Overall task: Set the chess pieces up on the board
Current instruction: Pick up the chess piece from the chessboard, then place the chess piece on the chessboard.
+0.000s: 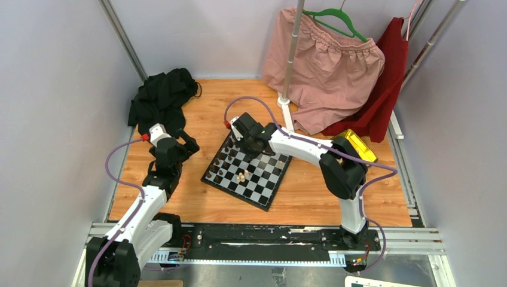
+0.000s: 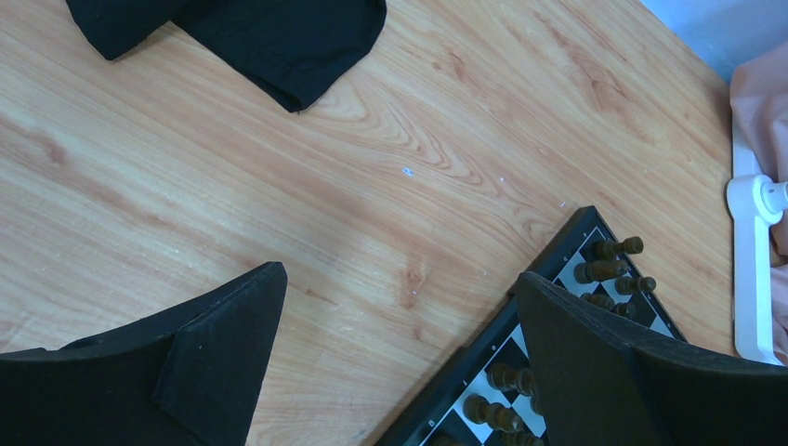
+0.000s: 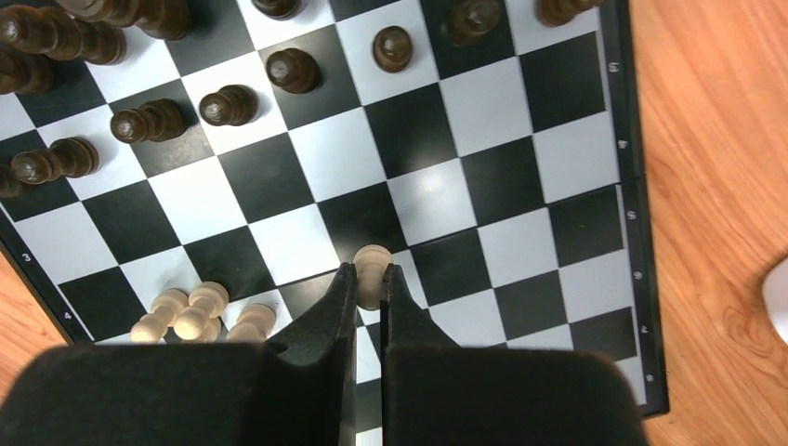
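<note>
The chequered board (image 1: 248,171) lies turned at an angle on the wooden table. Dark pieces (image 3: 149,119) stand and lie along its left side; several also show in the left wrist view (image 2: 609,269). A few cream pieces (image 3: 200,313) lie clustered near the board's middle (image 1: 242,176). My right gripper (image 3: 370,277) is shut on a cream pawn (image 3: 372,269), held over the board (image 3: 520,177). My left gripper (image 2: 400,283) is open and empty above bare wood, beside the board's left corner (image 2: 520,321).
A black cloth (image 1: 161,98) lies at the back left. A pink garment (image 1: 326,66) and a red one (image 1: 388,78) hang on a rack with a white foot (image 1: 286,110). A yellow tray (image 1: 359,143) sits behind my right arm.
</note>
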Controlling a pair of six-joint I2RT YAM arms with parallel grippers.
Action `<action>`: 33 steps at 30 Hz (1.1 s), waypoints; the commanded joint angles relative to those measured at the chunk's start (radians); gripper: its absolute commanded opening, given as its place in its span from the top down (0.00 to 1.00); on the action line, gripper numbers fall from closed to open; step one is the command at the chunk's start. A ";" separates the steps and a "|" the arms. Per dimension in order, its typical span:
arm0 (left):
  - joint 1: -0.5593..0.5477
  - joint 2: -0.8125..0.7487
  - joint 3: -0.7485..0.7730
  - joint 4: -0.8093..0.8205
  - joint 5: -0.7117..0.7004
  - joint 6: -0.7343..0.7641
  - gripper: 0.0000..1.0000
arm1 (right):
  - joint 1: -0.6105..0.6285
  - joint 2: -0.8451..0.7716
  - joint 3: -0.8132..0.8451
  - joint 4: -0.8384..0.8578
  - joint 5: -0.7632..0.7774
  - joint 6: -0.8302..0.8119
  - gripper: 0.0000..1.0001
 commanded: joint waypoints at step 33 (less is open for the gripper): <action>0.007 0.009 -0.010 0.028 -0.001 0.008 0.00 | -0.273 -0.112 -0.153 -0.023 0.077 0.086 1.00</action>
